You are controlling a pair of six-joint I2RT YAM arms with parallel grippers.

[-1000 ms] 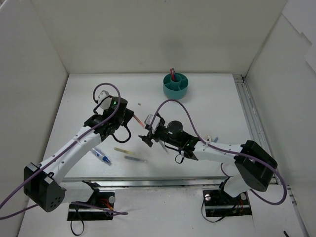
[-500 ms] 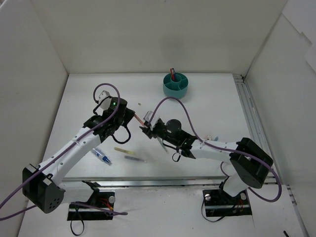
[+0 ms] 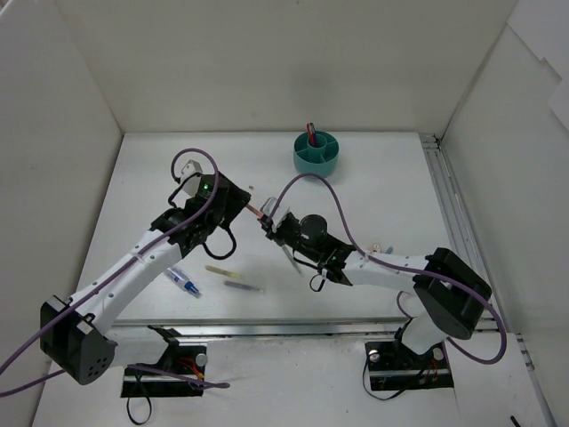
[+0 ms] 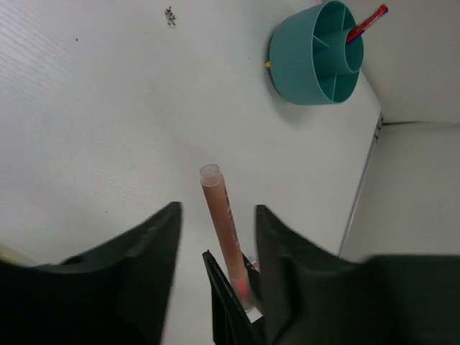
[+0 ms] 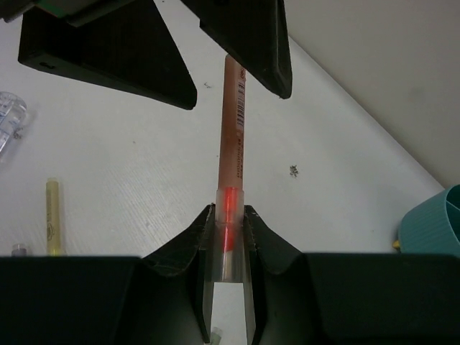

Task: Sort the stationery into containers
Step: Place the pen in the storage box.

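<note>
The top camera is fixed high behind the near edge and looks down over the whole table (image 3: 373,178). Each wrist camera faces forward and down at close range. All three views share the pen (image 3: 257,212) mid-table and the cup (image 3: 313,165), which the right wrist view crops.

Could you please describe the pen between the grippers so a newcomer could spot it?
Start at the middle of the white table. There the right gripper clamps an orange pen by its clear end. The pens nearer the table's front edge lie flat, ungripped.
</note>
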